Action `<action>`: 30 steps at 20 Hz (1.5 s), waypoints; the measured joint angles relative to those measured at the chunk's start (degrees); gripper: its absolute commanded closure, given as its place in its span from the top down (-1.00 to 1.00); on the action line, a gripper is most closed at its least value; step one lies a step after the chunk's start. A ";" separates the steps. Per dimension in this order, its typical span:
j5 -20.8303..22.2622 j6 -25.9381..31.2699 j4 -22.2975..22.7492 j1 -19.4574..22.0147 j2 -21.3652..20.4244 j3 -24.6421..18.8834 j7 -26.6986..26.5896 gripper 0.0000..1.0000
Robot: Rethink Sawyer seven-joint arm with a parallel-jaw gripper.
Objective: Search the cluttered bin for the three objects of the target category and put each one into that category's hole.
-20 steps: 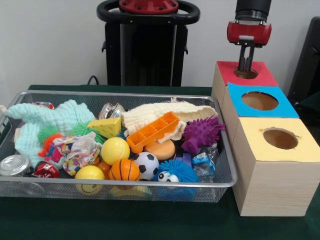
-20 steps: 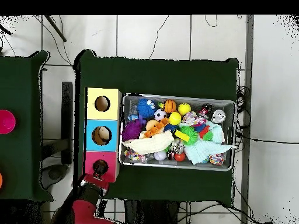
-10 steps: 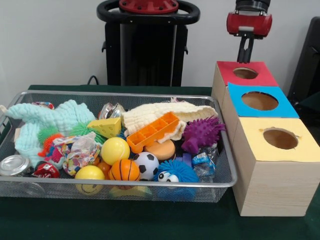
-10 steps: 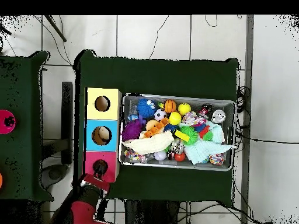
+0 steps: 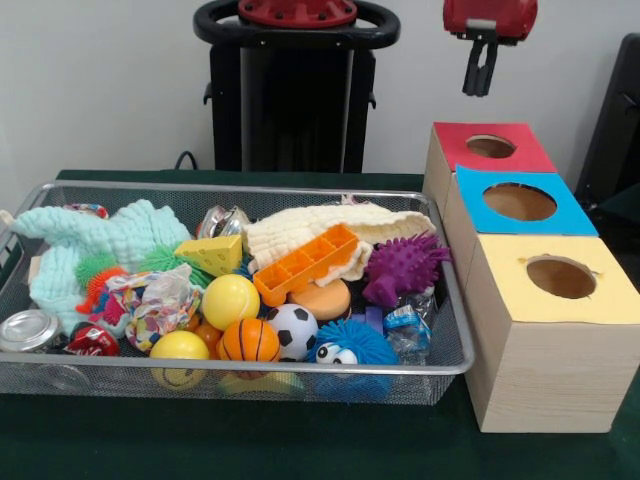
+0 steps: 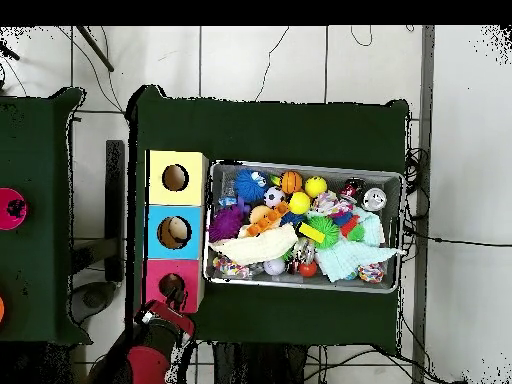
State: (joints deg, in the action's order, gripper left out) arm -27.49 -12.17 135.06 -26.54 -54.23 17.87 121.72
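Observation:
My gripper (image 5: 479, 90) hangs high above the red-topped box (image 5: 525, 155), well clear of its hole (image 5: 490, 146), closed with nothing between its fingers. In the overhead view the gripper (image 6: 163, 320) sits just past the red box (image 6: 155, 285), on the robot's side. The wire mesh bin (image 5: 240, 188) holds several balls: a yellow one (image 5: 230, 300), a soccer ball (image 5: 292, 330) and a small basketball (image 5: 248, 340). A purple spiky toy (image 5: 405, 265), an orange tray (image 5: 305, 262), a cheese wedge (image 5: 213, 255) and a can (image 5: 28, 330) also lie in it.
A blue-topped box (image 5: 565, 218) and a yellow-topped box (image 5: 605, 300) stand in a row with the red one, beside the bin. A mint cloth (image 5: 110, 235) and a cream cloth (image 5: 310, 225) cover part of the bin. A second green table (image 6: 35, 200) stands apart.
My gripper has risen straight up out of the red box's hole and now hangs near the top of the front view. Nothing in the bin has moved.

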 measured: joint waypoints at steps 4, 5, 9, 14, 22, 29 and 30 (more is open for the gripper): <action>2.84 4.36 -1.94 3.06 -2.56 0.64 0.00 -1.00; 3.60 4.68 -2.28 3.93 -3.00 0.64 0.00 -1.00; 7.93 5.01 -3.51 9.48 -5.01 0.14 0.00 -1.00; 14.00 5.03 -5.16 17.27 -6.91 -2.15 0.00 -1.00; 24.45 6.49 -9.38 31.40 -10.93 -9.30 0.00 -1.00; 28.91 6.54 -9.71 39.73 -9.95 -16.63 0.00 -1.00; 29.12 6.54 -9.71 40.14 -9.73 -17.10 0.00 -1.00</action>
State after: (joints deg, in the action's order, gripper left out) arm 1.64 -5.63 125.35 13.60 -63.96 0.77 121.72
